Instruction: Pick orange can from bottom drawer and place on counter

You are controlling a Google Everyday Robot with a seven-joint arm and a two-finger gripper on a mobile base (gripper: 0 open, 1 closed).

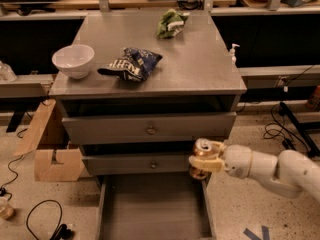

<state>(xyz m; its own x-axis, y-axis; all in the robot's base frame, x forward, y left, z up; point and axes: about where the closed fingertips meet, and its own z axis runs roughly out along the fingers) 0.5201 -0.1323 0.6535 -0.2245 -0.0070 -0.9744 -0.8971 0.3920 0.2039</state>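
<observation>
The orange can (pixel 202 149), orange-brown with a silver lid, is held upright in my gripper (pixel 204 163), which is shut around its body. It hangs in front of the right end of the lower drawer front, above the right rear of the open bottom drawer (pixel 150 209). The drawer's grey floor holds nothing. The counter (pixel 190 64) is the grey cabinet top, well above the can. My white arm (pixel 270 166) reaches in from the right.
On the counter sit a white bowl (pixel 73 60) at the left, a dark blue chip bag (pixel 132 64) in the middle and a green bag (pixel 170 23) at the back. A cardboard box (pixel 47 149) stands left of the cabinet. Cables lie on the floor.
</observation>
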